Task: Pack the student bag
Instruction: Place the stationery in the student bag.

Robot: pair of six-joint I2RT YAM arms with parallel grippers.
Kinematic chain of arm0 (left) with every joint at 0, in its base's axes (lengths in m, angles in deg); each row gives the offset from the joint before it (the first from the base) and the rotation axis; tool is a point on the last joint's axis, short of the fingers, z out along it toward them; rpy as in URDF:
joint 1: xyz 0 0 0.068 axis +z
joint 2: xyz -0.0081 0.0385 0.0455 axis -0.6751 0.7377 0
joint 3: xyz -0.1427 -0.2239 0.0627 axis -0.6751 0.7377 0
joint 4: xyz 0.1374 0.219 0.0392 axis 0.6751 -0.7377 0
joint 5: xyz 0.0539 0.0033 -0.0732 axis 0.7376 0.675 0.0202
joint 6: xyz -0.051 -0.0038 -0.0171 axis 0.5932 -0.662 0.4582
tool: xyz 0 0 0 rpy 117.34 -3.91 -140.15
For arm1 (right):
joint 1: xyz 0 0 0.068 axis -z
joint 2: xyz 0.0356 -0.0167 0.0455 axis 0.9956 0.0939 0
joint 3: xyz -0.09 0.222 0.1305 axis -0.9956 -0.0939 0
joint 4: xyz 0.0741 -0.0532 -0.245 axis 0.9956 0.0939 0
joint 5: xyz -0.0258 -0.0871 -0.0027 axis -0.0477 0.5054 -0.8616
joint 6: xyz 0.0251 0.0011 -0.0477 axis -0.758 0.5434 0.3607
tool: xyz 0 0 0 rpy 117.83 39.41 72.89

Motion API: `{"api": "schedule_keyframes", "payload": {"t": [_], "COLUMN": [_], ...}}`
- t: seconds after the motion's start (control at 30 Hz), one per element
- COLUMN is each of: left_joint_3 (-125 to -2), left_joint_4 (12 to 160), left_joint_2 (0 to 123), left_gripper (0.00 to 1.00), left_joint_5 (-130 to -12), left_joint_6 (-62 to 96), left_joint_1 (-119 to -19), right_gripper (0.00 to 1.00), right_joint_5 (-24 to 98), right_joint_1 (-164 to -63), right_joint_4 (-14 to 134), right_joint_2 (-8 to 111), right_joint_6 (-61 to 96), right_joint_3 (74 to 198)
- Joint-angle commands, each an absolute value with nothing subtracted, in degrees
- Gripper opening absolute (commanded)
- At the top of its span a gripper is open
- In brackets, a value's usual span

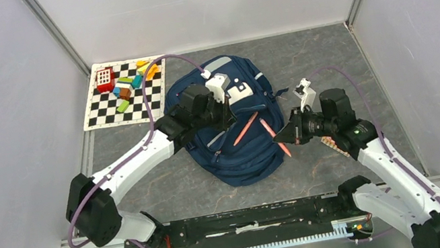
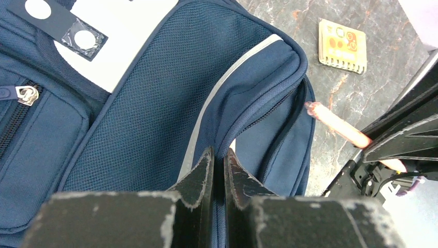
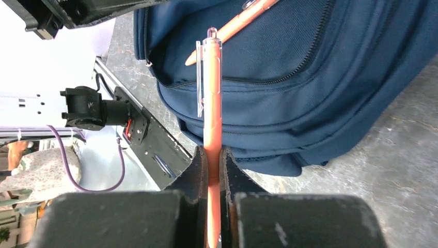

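The packing is at an early stage, judging by what lies outside the bag (image 1: pixel 244 160). The bag lies flat in the middle of the table (image 1: pixel 167 188), front pockets up. The left tool (image 2: pixel 218 168) has its jaws pressed nearly together on a fold of the bag's fabric beside a grey stripe. Next to that fold a zipper seam looks parted into a narrow slit, so an opening seems to be held ready. The right tool (image 3: pixel 213 165) is clamped on an orange pen (image 3: pixel 212 93), which points at the bag's right edge, close to it but not yet inside. A second orange pen (image 1: pixel 245 129) lies inside the bag's open front pocket. A small spiral notebook (image 2: pixel 342 45) lies on the table to the right of the bag, partly under the right arm. One pen can be seen inside the bag, so the held pen and the notebook appear to remain. A checkered mat (image 1: pixel 107 110) with coloured blocks (image 1: pixel 128 85) sits at the far left, well apart from the bag.
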State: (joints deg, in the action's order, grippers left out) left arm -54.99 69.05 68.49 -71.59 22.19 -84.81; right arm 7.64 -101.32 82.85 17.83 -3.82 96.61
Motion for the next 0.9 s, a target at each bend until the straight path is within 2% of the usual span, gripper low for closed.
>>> {"api": "schedule_keyframes", "payload": {"t": [0.0, 0.3, 0.47, 0.87], "left_joint_3": [-54.0, -53.1, -52.5, -51.8], "left_joint_4": [78.3, 80.8, 82.0, 83.2], "left_joint_2": [65.0, 62.9, 61.7, 61.1], "left_gripper": [0.02, 0.02, 0.02, 0.02], "left_joint_5": [-72.6, -76.6, -77.7, -78.7], "left_joint_6": [23.3, 22.5, 21.9, 21.2], "left_joint_1": [-83.9, -84.0, -84.7, -86.7], "right_gripper": [0.0, 0.0, 0.0, 0.0], "right_joint_5": [12.0, 30.8, 36.0, 50.8], "right_joint_1": [-105.1, -115.2, -116.4, -122.4], "right_joint_4": [76.4, 76.0, 70.2, 69.2], "right_joint_2": [19.9, 24.1, 23.2, 30.1], "right_joint_6": [-12.3, -23.0, -31.7, -42.8], "right_joint_3": [96.9, 98.0, 94.3, 98.2]}}
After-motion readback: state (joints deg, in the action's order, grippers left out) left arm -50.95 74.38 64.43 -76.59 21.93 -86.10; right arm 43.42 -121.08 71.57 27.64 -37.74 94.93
